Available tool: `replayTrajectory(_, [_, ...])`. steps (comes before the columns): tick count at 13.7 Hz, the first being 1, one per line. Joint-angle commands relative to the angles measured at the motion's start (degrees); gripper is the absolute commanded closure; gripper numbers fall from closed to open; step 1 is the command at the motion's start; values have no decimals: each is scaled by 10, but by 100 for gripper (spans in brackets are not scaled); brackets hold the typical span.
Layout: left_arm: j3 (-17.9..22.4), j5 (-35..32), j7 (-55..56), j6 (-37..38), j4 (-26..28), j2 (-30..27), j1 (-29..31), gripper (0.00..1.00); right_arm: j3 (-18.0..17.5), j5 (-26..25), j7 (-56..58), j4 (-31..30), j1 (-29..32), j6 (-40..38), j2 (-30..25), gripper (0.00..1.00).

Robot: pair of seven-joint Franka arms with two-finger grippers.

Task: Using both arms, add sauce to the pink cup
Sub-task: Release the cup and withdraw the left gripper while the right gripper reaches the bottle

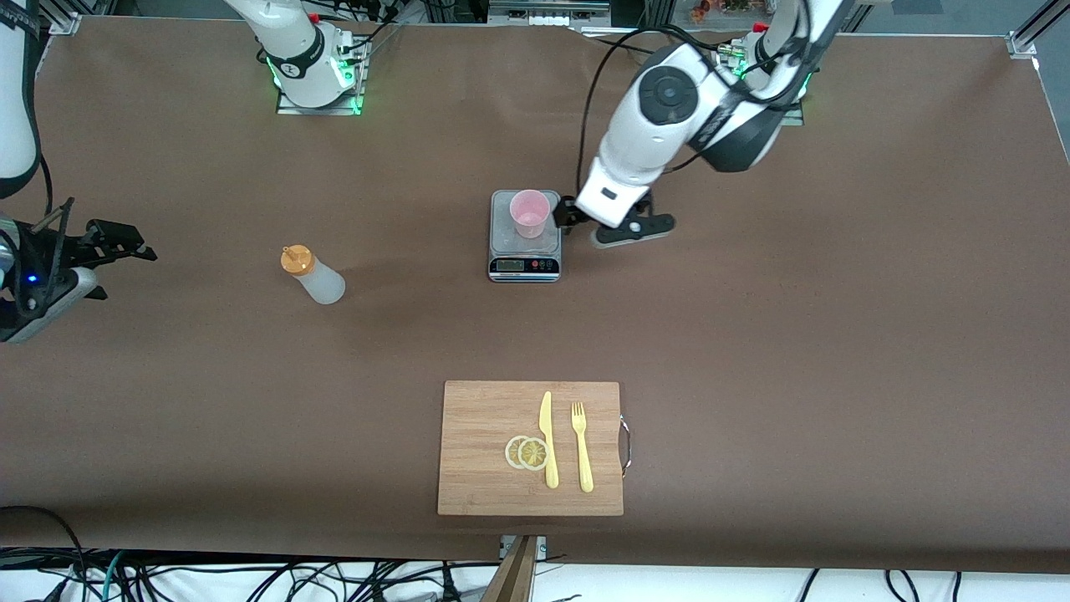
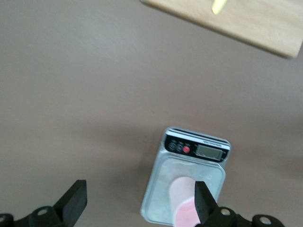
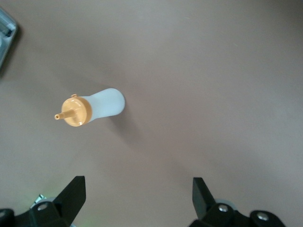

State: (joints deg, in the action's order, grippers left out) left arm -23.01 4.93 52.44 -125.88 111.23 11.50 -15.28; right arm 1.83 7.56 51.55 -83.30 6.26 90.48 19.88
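Observation:
The pink cup [image 1: 530, 213] stands upright on the steel plate of a small scale [image 1: 524, 251] in the middle of the table. My left gripper [image 1: 568, 213] is held high beside the cup, toward the left arm's end of the table. In the left wrist view it [image 2: 139, 202] is open and empty. One finger [image 2: 203, 204] overlaps the cup [image 2: 182, 201], and the gap is mostly over bare table beside the scale [image 2: 163, 179]. The sauce bottle [image 1: 313, 275] with the orange cap stands toward the right arm's end. My right gripper [image 1: 117, 240] is open and empty at that end, apart from the bottle [image 3: 97, 109].
A wooden cutting board [image 1: 468, 418] lies nearer the front camera than the scale, with a yellow knife [image 1: 547, 439], a yellow fork [image 1: 582, 447] and two lemon slices [image 1: 527, 452] on it. Its edge shows in the left wrist view [image 2: 246, 23]. Brown table surface [image 1: 836, 334] surrounds these.

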Motion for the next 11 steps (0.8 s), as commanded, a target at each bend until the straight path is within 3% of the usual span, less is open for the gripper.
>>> replayTrajectory(1, [-5,-10,-43,43,13,-56,51,0,-2,68,142,-2,29,-6,33,0])
replayTrajectory(5, [28,-12,-207,196,-34,-114,93,0,-2,149,307,-33,48,-7,74,0])
replayTrajectory(8, [114,-34,-360,314,-108,-118,100,0,-2,210,404,-96,58,-5,74,0])
replayTrajectory(11, [181,-58,-464,368,-156,-118,104,0,-2,277,517,-149,71,-6,74,0])
